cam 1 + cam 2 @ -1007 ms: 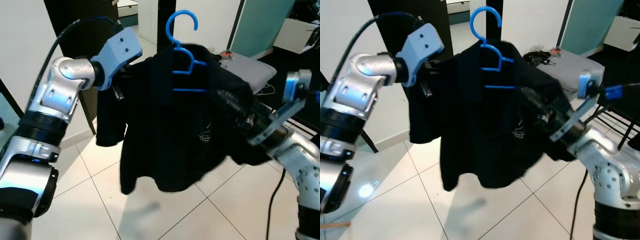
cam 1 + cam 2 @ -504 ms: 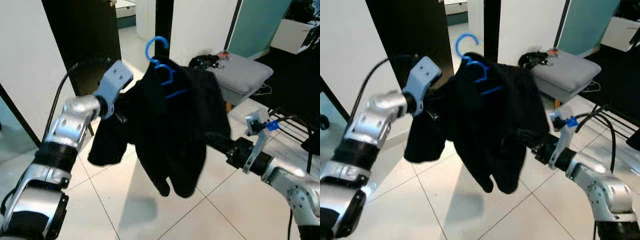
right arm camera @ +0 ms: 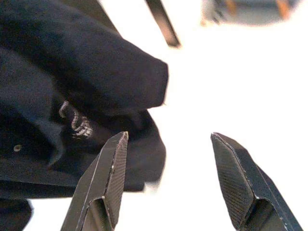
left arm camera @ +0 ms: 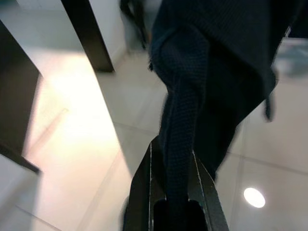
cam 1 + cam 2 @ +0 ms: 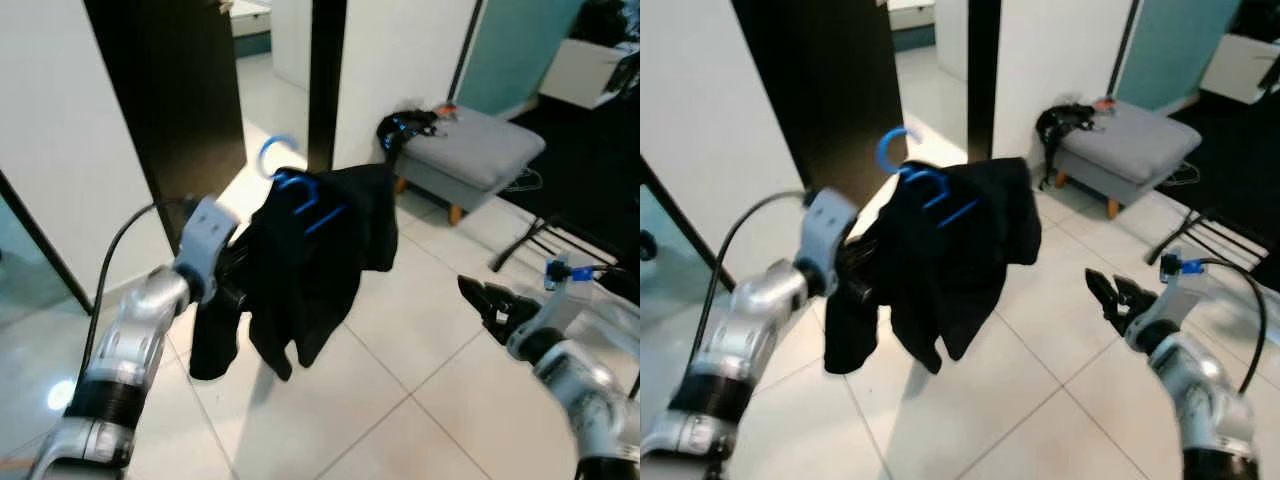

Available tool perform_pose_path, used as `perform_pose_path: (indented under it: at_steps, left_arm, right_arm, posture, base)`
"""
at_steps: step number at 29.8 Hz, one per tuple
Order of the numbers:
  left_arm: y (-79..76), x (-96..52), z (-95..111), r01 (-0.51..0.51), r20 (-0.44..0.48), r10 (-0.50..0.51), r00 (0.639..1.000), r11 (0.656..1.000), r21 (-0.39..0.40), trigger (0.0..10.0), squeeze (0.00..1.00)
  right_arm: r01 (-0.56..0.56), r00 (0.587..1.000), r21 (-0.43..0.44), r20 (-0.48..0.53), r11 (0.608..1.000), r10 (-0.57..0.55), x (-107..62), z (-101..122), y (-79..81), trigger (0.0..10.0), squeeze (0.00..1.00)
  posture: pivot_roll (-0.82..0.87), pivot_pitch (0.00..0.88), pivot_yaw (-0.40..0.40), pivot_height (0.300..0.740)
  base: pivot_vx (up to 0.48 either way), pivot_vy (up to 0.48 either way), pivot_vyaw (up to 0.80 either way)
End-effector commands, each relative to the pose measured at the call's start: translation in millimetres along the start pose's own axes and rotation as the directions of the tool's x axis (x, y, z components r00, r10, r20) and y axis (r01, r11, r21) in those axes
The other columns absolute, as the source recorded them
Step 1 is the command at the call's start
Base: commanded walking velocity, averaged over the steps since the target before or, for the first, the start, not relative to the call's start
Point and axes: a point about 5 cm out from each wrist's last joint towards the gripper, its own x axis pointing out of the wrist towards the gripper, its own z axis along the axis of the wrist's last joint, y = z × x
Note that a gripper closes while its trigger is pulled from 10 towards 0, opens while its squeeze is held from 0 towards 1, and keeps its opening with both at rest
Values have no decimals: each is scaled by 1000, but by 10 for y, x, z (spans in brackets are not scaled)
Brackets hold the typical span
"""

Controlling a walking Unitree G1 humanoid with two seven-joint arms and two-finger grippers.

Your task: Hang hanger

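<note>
Ahead of you, over white tiled floor (image 5: pixel 400 400): black garment (image 5: pixel 310 260) on blue hanger (image 5: pixel 300 200), held up by left claw (image 4: pixel 174 190), clenched on dark fabric fold. Right claw (image 3: pixel 168 178) released, jaws spread, apart from garment. Behind: dark door panel (image 5: pixel 170 90), grey stool (image 5: pixel 475 145) with dark item on top. Hanger body mostly buried in cloth; hook blurred.
</note>
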Motion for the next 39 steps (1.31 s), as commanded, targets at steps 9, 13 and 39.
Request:
perform_pose_path:
  at_steps: [9,13,39]
  left_arm:
    - [-203,-405,-900,-122,-215,83,973,977,-175,10000,0]
    - [-220,-458,-962,-134,-216,93,972,974,-185,10000,0]
    - [-262,-557,-1116,-123,-201,90,976,979,-160,10000,0]
  right_arm:
    - [190,959,-65,-201,980,-199,-230,-898,-258,10000,0]
    - [206,951,-85,-218,975,-219,-257,-1001,-269,10000,0]
    - [255,938,-113,-211,960,-274,-390,-1296,-424,10000,0]
  posture:
    - [-34,85,-7,740]
    - [-36,84,-8,740]
    - [-53,96,-7,740]
  base:
    - [0,0,-790]
    - [0,0,-800]
    - [443,0,-523]
